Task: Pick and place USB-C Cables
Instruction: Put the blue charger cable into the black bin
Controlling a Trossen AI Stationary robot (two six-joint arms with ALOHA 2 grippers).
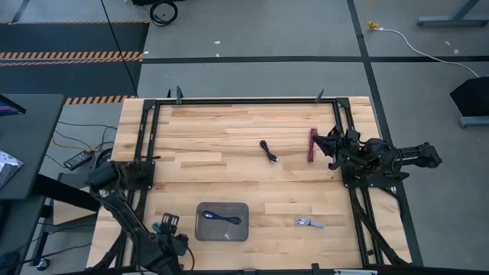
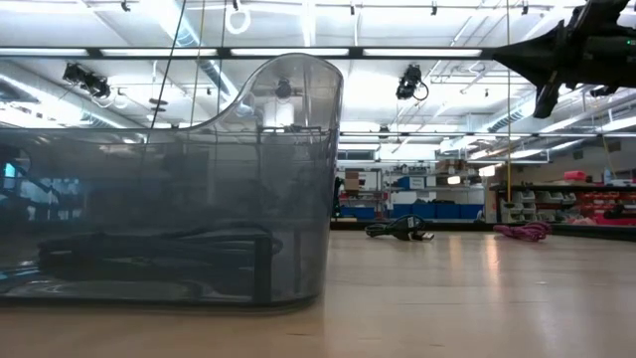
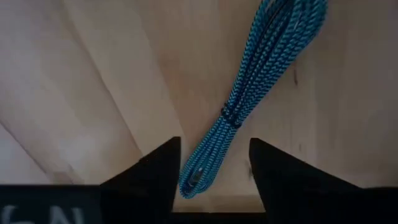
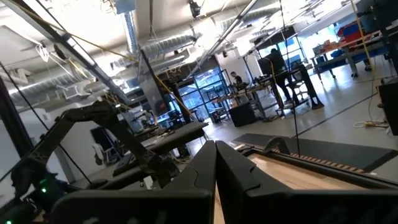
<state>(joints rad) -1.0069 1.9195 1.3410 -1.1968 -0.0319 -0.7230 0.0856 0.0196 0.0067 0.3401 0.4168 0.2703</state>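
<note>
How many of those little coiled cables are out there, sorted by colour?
Purple-blue cable, in the grey tray: 1
Black cable: 1
Dark red cable: 1
Teal cable, between the left hand's open fingers: 1
Silver-grey cable: 1
Total: 5

Two dark, jointed arms; left hand (image 3: 213, 171) has black wedge-shaped fingers
</note>
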